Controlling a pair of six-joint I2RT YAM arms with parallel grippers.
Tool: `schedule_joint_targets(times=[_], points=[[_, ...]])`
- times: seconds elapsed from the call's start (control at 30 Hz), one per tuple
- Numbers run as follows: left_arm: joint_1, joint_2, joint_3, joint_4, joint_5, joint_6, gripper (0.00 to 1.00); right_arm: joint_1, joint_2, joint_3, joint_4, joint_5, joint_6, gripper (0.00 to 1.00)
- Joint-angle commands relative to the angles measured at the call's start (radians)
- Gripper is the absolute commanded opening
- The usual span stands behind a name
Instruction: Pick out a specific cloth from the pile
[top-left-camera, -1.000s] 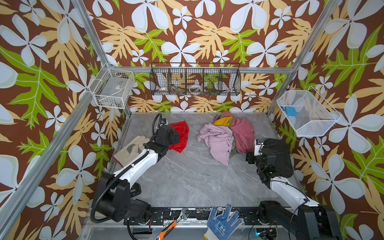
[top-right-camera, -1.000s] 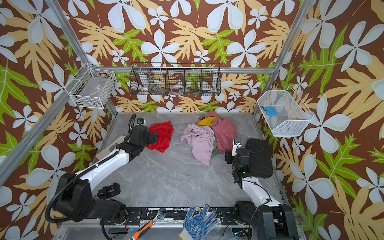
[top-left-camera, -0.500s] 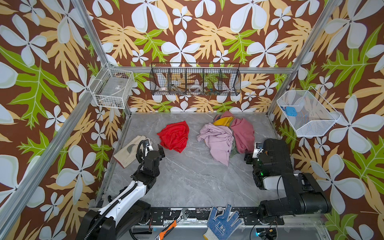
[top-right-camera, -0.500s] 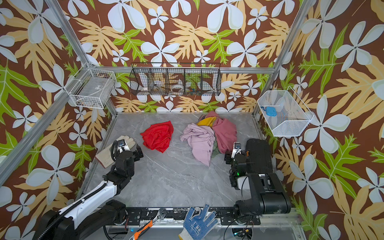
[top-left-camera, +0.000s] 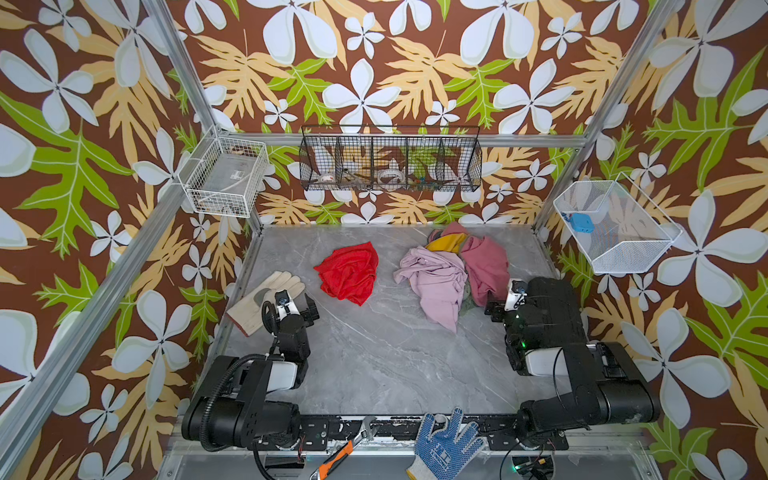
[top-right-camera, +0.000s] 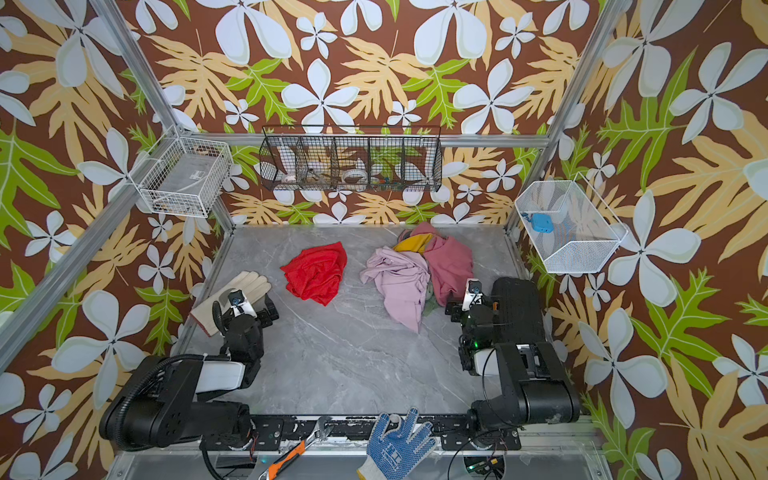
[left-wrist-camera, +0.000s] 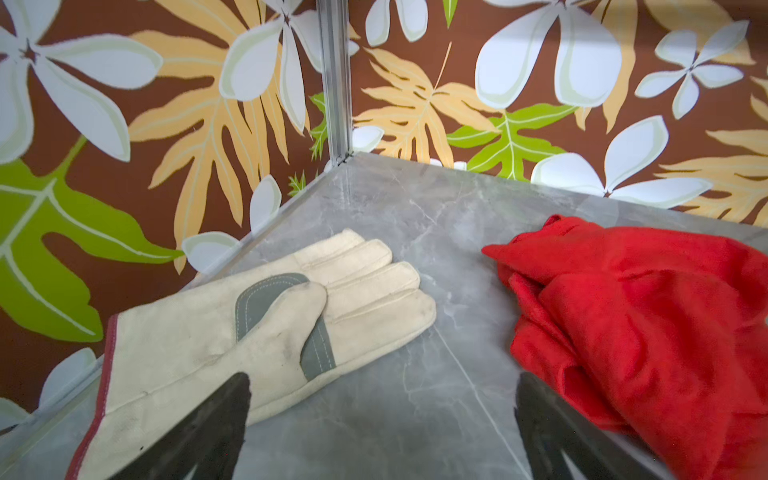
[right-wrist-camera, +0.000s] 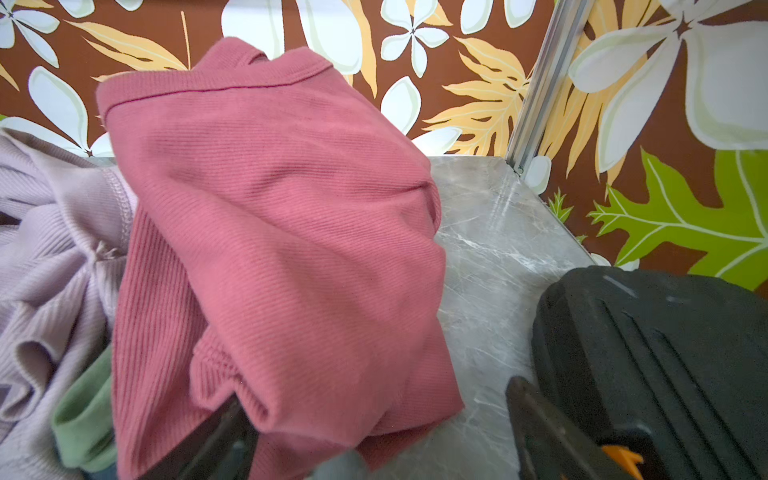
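The scarlet red cloth lies crumpled by itself on the grey table, left of the pile of lilac, dusty pink, mustard and green cloths. My left gripper is open and empty, low at the front left, between a cream glove and the red cloth, touching neither. My right gripper is open at the pile's near right edge. The dusty pink cloth lies heaped just ahead of its fingers, ungripped.
A cream leather glove lies by the left wall. A black case sits beside the right gripper. A blue dotted glove and an orange-handled tool lie on the front rail. Wire baskets hang on the walls.
My left arm has drawn back from the red cloth to the front left, leaving the cloth on the table. My right arm has folded back a little and its jaws have widened.
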Motion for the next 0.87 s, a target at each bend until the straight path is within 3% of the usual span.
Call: schedule_joint_targets(times=[0.0, 0.03, 0.53, 0.83], points=[[0.01, 0.014, -0.005, 0.168, 0.111, 0.002, 1.0, 0.001, 0.0, 0.003, 0.022, -0.004, -0.004, 0.91], [0.01, -0.003, 0.006, 0.112, 0.111, -0.007, 1.0, 0.0, 0.001, 0.003, 0.021, -0.005, -0.004, 0.92], [0.01, 0.012, 0.001, 0.151, 0.11, 0.003, 1.0, 0.001, 0.001, 0.004, 0.022, -0.004, -0.004, 1.0], [0.01, 0.012, 0.0, 0.152, 0.112, 0.004, 1.0, 0.001, 0.001, 0.004, 0.021, -0.005, -0.004, 1.0]])
